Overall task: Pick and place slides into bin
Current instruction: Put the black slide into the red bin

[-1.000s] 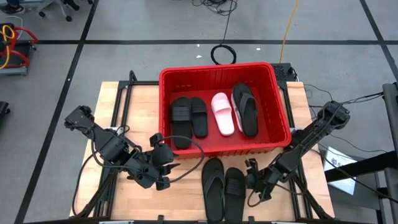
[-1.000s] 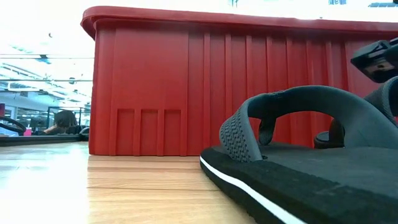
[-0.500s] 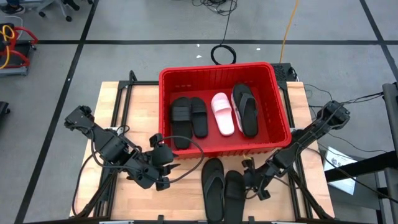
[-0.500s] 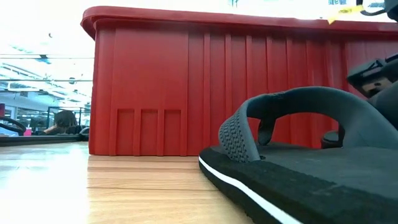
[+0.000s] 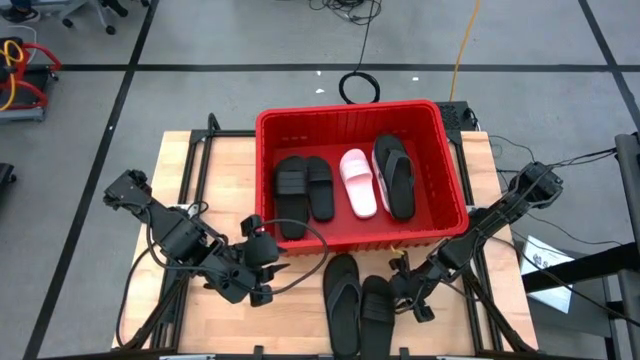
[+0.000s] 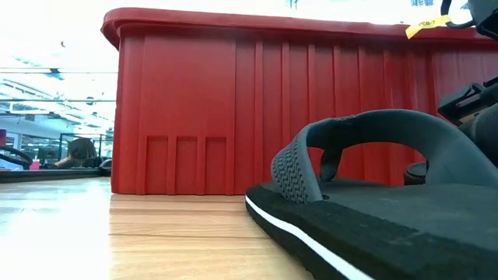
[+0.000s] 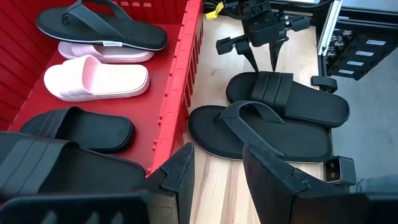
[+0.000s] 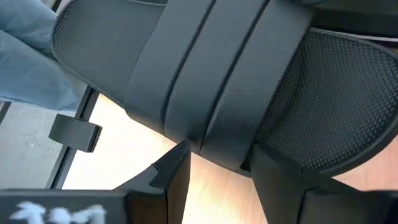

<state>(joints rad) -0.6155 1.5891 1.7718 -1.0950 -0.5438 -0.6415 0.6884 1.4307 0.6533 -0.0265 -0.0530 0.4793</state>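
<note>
Since a second ago, my right gripper [image 5: 402, 285] has moved only slightly at the outer edge of the black wide-strap slide [image 5: 377, 311], fingers spread apart with nothing between them. That slide lies flat in front of the red bin [image 5: 448, 160], long axis running front to back, beside a black flip-flop [image 5: 343, 303] lying parallel to it. Inside the bin, the other slides lie lengthwise the same way. My left gripper [image 5: 259, 262] waits open near the bin's front-left corner.
</note>
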